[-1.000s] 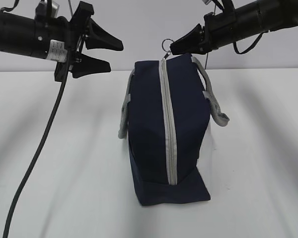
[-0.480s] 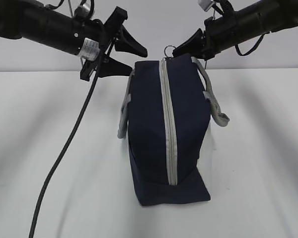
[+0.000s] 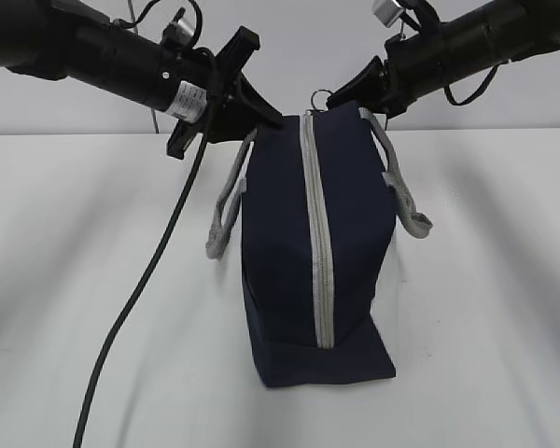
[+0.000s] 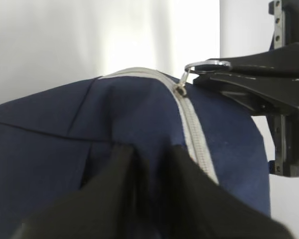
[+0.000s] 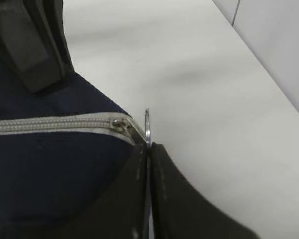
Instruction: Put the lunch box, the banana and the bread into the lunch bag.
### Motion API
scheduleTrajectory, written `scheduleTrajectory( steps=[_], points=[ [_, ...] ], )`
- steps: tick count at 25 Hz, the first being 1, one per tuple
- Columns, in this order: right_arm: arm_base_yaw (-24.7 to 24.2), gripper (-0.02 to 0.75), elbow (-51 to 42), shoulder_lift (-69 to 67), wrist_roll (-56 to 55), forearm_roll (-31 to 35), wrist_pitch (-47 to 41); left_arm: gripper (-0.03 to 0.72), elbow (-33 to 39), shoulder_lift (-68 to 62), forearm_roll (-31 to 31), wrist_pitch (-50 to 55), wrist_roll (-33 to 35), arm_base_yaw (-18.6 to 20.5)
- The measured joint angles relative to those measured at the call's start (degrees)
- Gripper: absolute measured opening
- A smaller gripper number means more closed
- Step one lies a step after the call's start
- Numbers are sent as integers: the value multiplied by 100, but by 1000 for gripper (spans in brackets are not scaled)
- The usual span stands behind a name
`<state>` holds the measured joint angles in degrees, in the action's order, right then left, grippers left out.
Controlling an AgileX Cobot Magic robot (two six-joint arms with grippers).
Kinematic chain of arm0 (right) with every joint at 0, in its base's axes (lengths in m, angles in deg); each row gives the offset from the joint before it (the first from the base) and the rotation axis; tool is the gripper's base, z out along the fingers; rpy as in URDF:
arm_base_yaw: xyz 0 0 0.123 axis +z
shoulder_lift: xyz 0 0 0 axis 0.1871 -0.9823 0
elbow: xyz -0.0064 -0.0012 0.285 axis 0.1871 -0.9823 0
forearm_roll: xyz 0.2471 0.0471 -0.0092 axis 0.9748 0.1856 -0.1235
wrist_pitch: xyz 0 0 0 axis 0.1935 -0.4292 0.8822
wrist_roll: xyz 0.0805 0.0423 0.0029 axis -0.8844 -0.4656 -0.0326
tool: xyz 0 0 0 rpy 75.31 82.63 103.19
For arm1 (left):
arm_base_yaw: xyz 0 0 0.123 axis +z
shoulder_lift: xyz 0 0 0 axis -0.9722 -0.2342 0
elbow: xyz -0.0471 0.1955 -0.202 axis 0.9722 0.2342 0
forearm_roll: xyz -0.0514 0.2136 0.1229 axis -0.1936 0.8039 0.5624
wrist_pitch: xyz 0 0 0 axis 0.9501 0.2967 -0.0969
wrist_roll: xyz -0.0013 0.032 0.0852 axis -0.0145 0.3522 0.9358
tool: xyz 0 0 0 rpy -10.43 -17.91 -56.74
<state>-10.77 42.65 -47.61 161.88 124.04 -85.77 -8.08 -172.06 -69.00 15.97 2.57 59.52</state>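
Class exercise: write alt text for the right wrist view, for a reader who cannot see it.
The right end effector, fingers pressed together, pinches the metal ring zip pull at the end of the closed grey zipper on the navy lunch bag. The left end effector rests on the bag's far edge, with the white table beyond.

White table (image 3: 84,280) — navy lunch bag (image 3: 345,215) upright on it

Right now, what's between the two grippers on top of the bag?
The bag's navy top with the shut grey zipper running across it, seen in the left wrist view. The right gripper pinches the zip ring; the left gripper is closing on fabric.
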Motion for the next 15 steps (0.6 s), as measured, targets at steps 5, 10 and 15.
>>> scheduleTrajectory(
  steps=[5, 10, 15],
  points=[
    [0, 0, 0, 0, 17, 0, 0, 13, -11, 0, -6, -57, 11, -10],
    [0, 0, 5, -67, 17, 0, 0, 7, -11, 0, -197, -70, 160, -14],
    [0, 0, 5, -249, 27, 64, 149, 7, -11, 0, -307, 3, 342, -14]
  ],
)
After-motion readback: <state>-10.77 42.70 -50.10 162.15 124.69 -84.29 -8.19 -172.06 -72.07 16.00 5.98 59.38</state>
